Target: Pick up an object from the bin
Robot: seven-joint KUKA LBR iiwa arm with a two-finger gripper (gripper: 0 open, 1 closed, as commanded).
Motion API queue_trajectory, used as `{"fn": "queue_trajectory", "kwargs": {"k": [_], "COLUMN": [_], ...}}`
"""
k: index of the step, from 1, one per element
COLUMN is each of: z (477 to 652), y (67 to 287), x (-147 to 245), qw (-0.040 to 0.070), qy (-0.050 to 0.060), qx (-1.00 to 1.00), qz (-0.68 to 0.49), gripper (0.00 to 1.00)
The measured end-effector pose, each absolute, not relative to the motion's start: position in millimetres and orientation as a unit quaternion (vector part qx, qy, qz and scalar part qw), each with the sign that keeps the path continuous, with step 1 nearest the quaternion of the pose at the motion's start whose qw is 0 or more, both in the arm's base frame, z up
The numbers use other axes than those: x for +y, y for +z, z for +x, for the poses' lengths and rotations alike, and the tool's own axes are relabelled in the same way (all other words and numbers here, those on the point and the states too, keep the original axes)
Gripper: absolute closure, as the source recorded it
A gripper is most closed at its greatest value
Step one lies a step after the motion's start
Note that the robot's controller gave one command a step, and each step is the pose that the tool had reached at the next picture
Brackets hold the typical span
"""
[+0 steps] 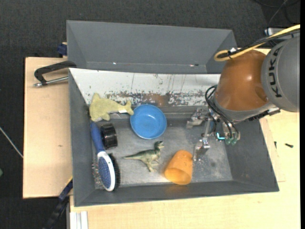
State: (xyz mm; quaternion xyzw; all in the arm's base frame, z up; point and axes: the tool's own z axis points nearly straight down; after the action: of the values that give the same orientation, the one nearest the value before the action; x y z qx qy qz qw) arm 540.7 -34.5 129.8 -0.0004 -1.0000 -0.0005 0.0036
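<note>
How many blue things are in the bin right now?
2. A blue bowl sits in the middle, near the back wall; a blue-handled brush lies along the left wall. The arm could hide something at the right.

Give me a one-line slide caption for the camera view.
Claw low in the bin beside an orange cup, with a dinosaur, blue bowl and brush further left.

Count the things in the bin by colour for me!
Blue: 2, bowl and brush
Orange: 1, cup
Green: 1, dinosaur
Yellowish: 1, soft toy
Black: 1, small round thing
Total: 6
</note>
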Motion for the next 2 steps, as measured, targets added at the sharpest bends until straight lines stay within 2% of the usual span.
{"fn": "queue_trajectory", "kwargs": {"k": [1,2], "z": [575.9,605.2], "y": [80.2,74.9], "x": [29.8,106.4], "qw": [-0.008,-0.008], "qy": [0.002,0.0], "qx": [-0.999,-1.0], "qz": [-0.034,-0.014], "gripper": [0.0,0.0]}}
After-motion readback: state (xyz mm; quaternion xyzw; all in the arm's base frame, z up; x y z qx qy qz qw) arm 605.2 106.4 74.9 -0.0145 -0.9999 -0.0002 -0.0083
